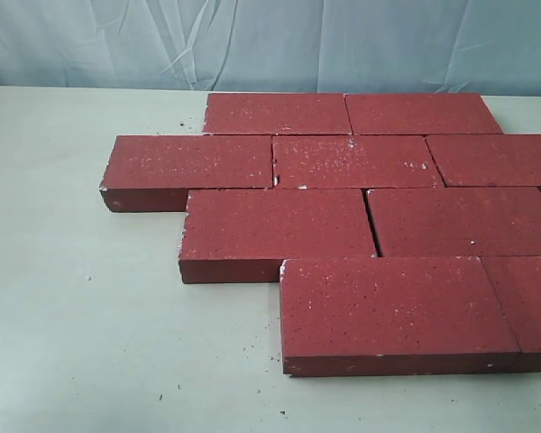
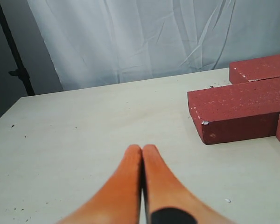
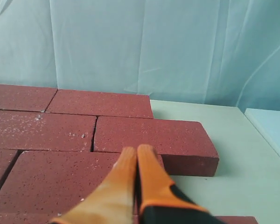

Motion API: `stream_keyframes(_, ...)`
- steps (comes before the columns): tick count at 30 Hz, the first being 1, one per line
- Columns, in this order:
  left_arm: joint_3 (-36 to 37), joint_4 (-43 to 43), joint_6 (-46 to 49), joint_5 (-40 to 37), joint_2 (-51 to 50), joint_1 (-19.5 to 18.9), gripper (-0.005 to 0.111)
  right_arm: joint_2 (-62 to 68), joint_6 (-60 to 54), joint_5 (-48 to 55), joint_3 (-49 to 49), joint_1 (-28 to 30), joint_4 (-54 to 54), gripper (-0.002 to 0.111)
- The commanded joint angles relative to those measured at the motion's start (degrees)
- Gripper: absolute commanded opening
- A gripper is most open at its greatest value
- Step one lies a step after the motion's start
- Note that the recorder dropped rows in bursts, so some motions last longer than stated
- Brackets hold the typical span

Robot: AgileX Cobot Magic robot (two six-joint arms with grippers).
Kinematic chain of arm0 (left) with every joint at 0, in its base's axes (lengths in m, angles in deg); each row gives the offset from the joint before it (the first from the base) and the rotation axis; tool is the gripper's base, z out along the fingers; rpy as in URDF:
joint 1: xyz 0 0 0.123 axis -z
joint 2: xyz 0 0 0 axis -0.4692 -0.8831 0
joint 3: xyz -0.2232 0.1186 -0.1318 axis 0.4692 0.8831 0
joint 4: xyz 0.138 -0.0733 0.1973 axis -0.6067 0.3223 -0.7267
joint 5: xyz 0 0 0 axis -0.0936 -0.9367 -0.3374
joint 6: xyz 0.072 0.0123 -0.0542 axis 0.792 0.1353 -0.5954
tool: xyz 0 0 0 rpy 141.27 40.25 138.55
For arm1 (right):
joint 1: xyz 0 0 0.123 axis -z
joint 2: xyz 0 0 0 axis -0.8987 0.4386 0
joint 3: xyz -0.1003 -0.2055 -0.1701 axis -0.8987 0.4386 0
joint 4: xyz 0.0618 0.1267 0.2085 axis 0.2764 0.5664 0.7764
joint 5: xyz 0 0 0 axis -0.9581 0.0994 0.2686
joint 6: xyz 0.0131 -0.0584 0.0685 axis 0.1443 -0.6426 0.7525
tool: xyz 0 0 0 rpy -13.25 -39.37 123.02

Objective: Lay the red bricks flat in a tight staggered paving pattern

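Left gripper (image 2: 142, 148): orange fingers pressed tight together with nothing between them. It hangs over bare table (image 2: 74, 140), and the nearest brick corner sits off to one side, well apart.
Right gripper (image 3: 133, 150): fingers squeezed together here too, and empty. The tips are over a brick top, well above it and not touching.
Crumbs (image 1: 243, 347): dark specks scattered on the table just in front of the paving.
Red bricks (image 1: 356, 161): 9 of them, all lying flat on the table in 4 rows, toward the right side of the exterior view.
Front row (image 1: 397, 311): 2 bricks butted close, and the right one runs off the frame edge.
2nd row (image 1: 279, 225): 2 bricks, shifted left of the front row, with a thin dark gap between them.
3rd row (image 1: 194, 162): 3 bricks, shifted left again, with a hairline gap after the left one.
Back row (image 1: 275, 113): 2 bricks with a snug joint, offset from the joints in the 3rd row.
Backdrop (image 1: 117, 41): a pale, wrinkled sheet behind it all.
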Motion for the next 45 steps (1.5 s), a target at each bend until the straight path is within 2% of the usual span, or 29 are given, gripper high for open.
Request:
stream_keyframes(1, 0.31, 0.1, -0.16, 0.17, 0.25, -0.12, 0.0, -4.63, 0.0, -0.72, 3.64, 0.34, -0.38, -0.001)
stream_keyframes(8, 0.31, 0.1, -0.16, 0.17, 0.25, -0.12, 0.0, -12.79, 0.0, -1.81, 8.28, 0.34, -0.27, -0.001)
stream_keyframes(17, 0.31, 0.21, -0.16, 0.24, 0.25, -0.12, 0.0, -12.79, 0.32, 8.97, 8.28, 0.34, 0.56, -0.001)
stream_keyframes(45, 0.31, 0.21, -0.16, 0.24, 0.25, -0.12, 0.0, -12.79, 0.32, 9.14, 8.28, 0.34, 1.48, -0.001)
